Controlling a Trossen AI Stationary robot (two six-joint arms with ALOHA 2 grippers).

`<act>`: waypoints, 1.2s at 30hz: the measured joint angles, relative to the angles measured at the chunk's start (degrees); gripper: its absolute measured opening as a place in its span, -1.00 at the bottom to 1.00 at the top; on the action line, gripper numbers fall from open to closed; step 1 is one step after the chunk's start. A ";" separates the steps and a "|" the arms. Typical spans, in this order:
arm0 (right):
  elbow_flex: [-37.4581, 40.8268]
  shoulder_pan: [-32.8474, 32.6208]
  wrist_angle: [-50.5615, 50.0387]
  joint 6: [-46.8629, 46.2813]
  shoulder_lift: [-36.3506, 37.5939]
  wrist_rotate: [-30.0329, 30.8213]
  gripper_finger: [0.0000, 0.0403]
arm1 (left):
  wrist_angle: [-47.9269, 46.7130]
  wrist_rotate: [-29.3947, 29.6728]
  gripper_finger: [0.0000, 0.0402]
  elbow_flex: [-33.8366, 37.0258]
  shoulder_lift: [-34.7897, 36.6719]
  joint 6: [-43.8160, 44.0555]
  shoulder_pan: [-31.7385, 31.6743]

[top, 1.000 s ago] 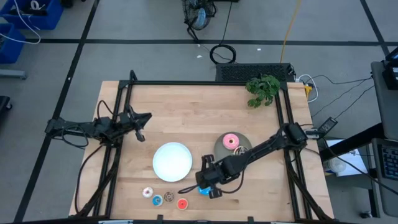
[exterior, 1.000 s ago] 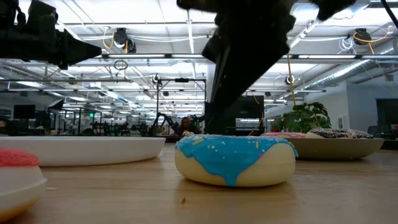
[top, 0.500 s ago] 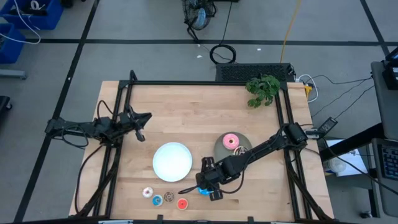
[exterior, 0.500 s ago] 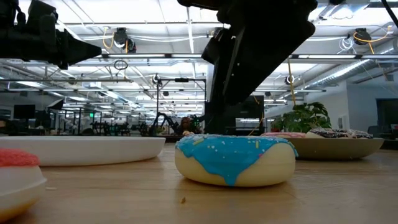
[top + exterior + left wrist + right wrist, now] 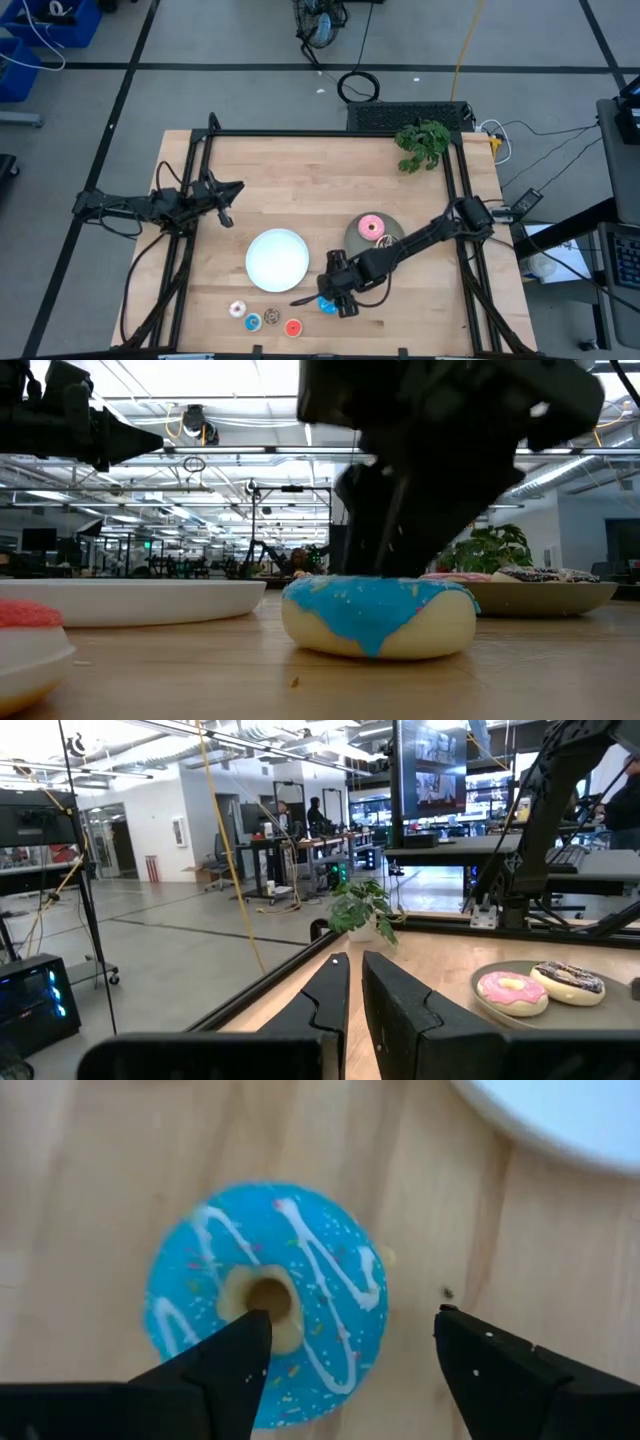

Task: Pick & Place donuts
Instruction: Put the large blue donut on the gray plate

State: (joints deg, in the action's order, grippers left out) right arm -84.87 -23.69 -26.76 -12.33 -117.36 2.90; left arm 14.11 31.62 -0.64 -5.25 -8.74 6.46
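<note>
Your right gripper (image 5: 345,1360) hangs over the large blue donut (image 5: 268,1298) on the worktop (image 5: 300,180) beside the white plate (image 5: 277,258), fingers spread, one tip above its hole. Your left gripper (image 5: 226,217), fingers clenched, waits well apart.

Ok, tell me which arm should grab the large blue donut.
The right arm. Its tool is open directly over the large blue donut, one finger at the hole, the other beyond the rim. The left tool waits near the table's far left edge, well away from it.
</note>
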 joint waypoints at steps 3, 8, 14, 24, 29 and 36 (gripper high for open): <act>0.80 0.43 0.78 -0.68 0.02 -0.06 0.31 | 0.00 0.00 -0.81 0.00 0.01 -0.01 0.00; 1.98 0.46 5.19 0.09 0.06 0.04 0.28 | 0.00 -0.01 -0.81 0.00 0.01 -0.03 0.00; 4.94 0.47 9.75 0.35 0.06 0.04 0.26 | -0.09 -0.02 -0.81 0.00 0.01 0.03 0.00; 9.04 0.47 12.53 -3.69 0.26 0.36 0.19 | 0.65 -0.04 -0.81 0.00 0.00 1.23 0.00; 9.14 0.47 14.45 -3.03 0.20 0.18 -0.17 | 0.72 -0.02 -0.81 0.00 -0.01 0.26 0.00; 8.61 1.45 14.54 -3.46 0.09 -4.43 -0.89 | 0.28 -0.02 -0.81 0.00 -0.01 0.01 0.00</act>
State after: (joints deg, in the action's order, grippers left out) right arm -76.27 -22.24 -12.22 -15.79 -117.27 -1.53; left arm 14.39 31.59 -0.64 -5.26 -8.73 6.46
